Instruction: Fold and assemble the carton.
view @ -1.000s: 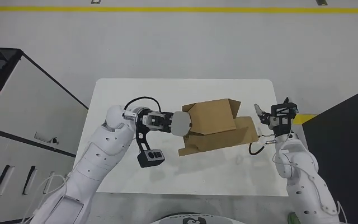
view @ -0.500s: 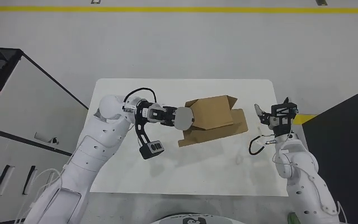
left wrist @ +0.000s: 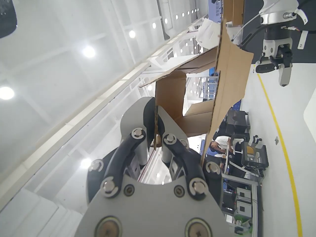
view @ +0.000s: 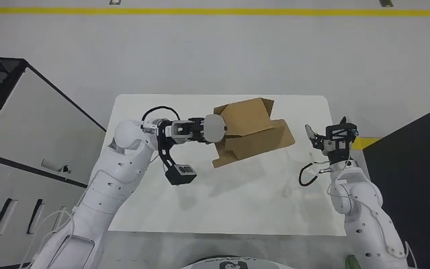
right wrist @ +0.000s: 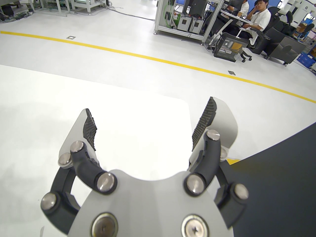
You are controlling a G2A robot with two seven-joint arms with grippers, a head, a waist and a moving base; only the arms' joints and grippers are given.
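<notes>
Carton (view: 252, 124) long axis ran L–R, right end angled away; L gripper (view: 218, 128) pinched its flap, R gripper (right wrist: 150, 124) gaped wide, empty.

I count one carton (view: 252, 128), a single piece of brown cardboard; one white desk (view: 222, 202); and two pincers of my own, my left pincer (view: 213, 129) and my right pincer (right wrist: 150, 117); each pincer has two fingers (right wrist: 205, 122), so four fingers in all. On the floor beyond the desk I count one long yellow line (view: 215, 11); one short yellow mark (view: 366, 142) by the desk's right side; two small square floor plates (right wrist: 71, 37) near the line; and two dark surfaces (view: 20, 87), one on each side of the desk.
</notes>
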